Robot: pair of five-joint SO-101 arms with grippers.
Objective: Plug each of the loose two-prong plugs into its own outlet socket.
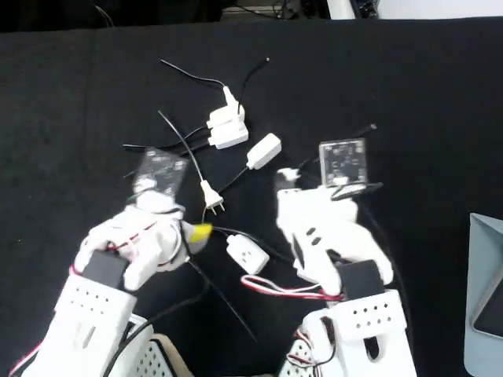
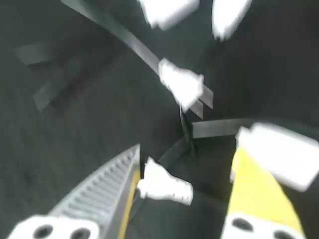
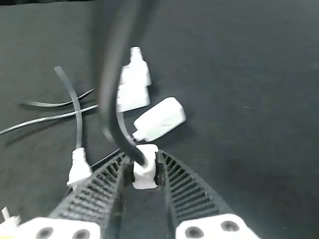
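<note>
**Fig. Two arms among plugs and sockets on a dark tabletop**

The reference object is the middle socket (image 1: 263,151), a white block lying on the black table (image 1: 424,94). The right gripper (image 3: 144,167) is just beside this socket, on the side toward the arms. Its jaws are closed on a small white plug (image 3: 144,173), and the plug's dark cable rises out of the grip. On the far side of the middle socket from the arms lies a joined pair (image 1: 225,126), a plug seated in a socket. On the left arm's side of the middle socket, a loose two-prong plug (image 1: 211,195) lies flat with its prongs toward the arms, apart from every socket. Past that plug, farther from the middle socket, a second socket (image 1: 247,253) lies near the left gripper (image 1: 192,234). The left gripper's jaws stand wide apart. A small white piece (image 2: 164,184), possibly another plug, sits close to one finger, but blur hides whether they touch.
</note>
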